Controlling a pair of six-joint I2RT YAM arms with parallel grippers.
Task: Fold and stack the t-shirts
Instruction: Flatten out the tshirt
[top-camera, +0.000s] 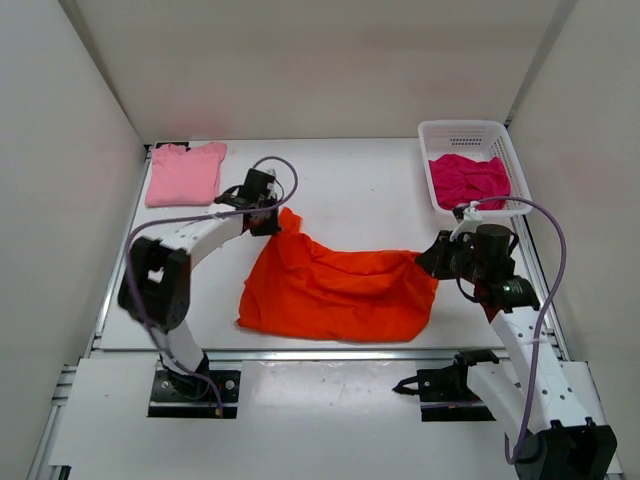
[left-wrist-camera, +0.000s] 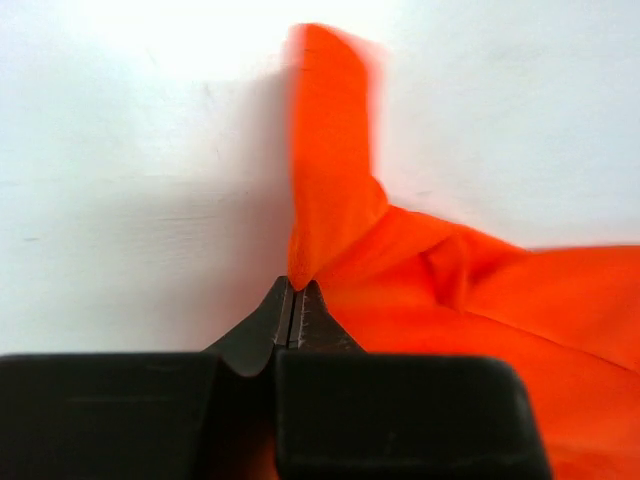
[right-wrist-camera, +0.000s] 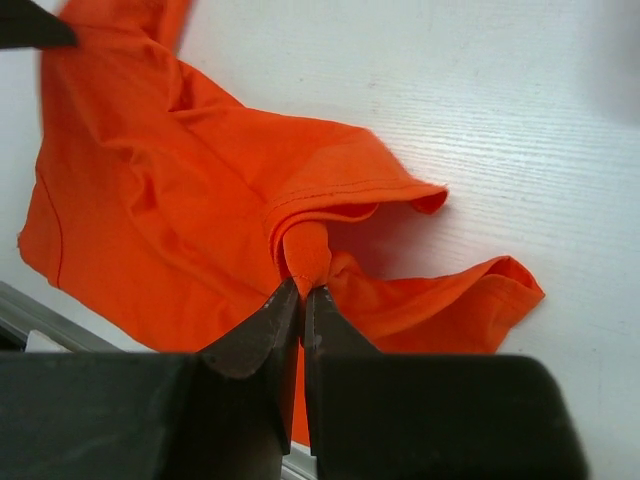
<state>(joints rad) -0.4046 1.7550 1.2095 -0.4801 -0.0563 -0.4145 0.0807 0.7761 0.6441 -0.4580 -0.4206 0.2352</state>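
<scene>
The bright orange t-shirt lies spread and rumpled in the middle of the table. My left gripper is shut on its far left corner; in the left wrist view the orange fabric rises from the pinched tips. My right gripper is shut on the shirt's right edge, where a bunched fold sits between the tips. The light pink t-shirt lies folded flat at the far left. The magenta t-shirt is crumpled inside the basket.
A white mesh basket stands at the far right corner. White walls close in the table on three sides. A metal rail runs along the near edge, in front of both arm bases.
</scene>
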